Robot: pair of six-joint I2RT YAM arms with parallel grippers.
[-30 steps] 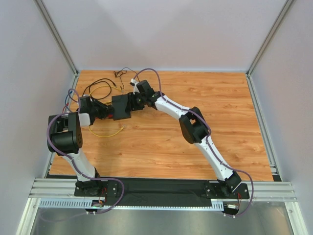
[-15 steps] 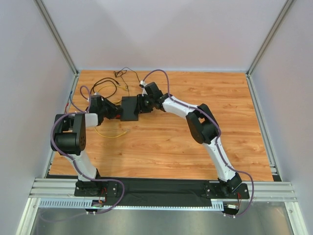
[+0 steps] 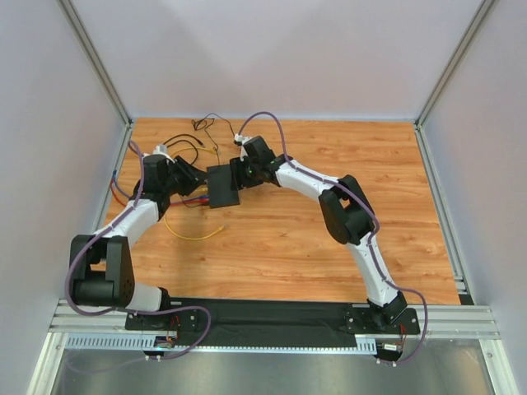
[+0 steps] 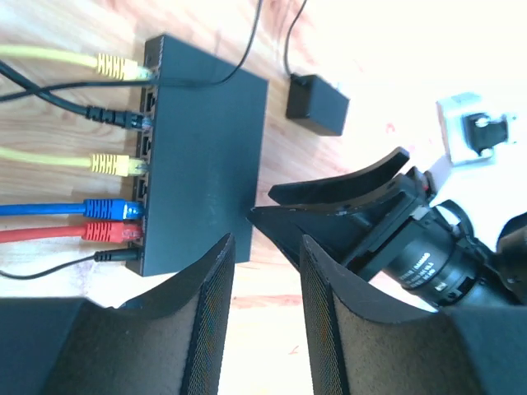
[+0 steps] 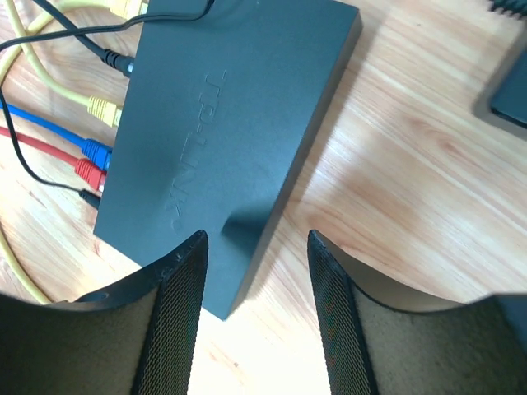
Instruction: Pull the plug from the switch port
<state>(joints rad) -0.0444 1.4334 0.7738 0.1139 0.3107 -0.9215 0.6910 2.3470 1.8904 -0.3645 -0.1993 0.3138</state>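
Note:
The switch (image 3: 222, 187) is a flat black box on the wooden table, seen close in the left wrist view (image 4: 202, 148) and the right wrist view (image 5: 222, 132). Along its left edge sit a yellow plug (image 4: 115, 66), a black plug (image 4: 111, 118), a second yellow plug (image 4: 111, 164), a blue plug (image 4: 107, 208) and a red plug (image 4: 105, 230), all seated in ports. My left gripper (image 3: 193, 177) (image 4: 265, 243) is open and empty, just off the switch's corner near the port side. My right gripper (image 3: 236, 173) (image 5: 257, 239) is open over the opposite edge, holding nothing.
A small black adapter (image 4: 317, 103) on a thin wire lies beyond the switch. Loose cables lie left of the switch: a yellow cable (image 3: 193, 234), red and blue ones (image 3: 188, 200) and a black loop (image 3: 177, 140). Grey walls enclose the table.
The switch has slid right and slightly toward me. Both grippers followed it and opened wider. The left arm's elbow has dropped toward the near left, its forearm now stretched out.

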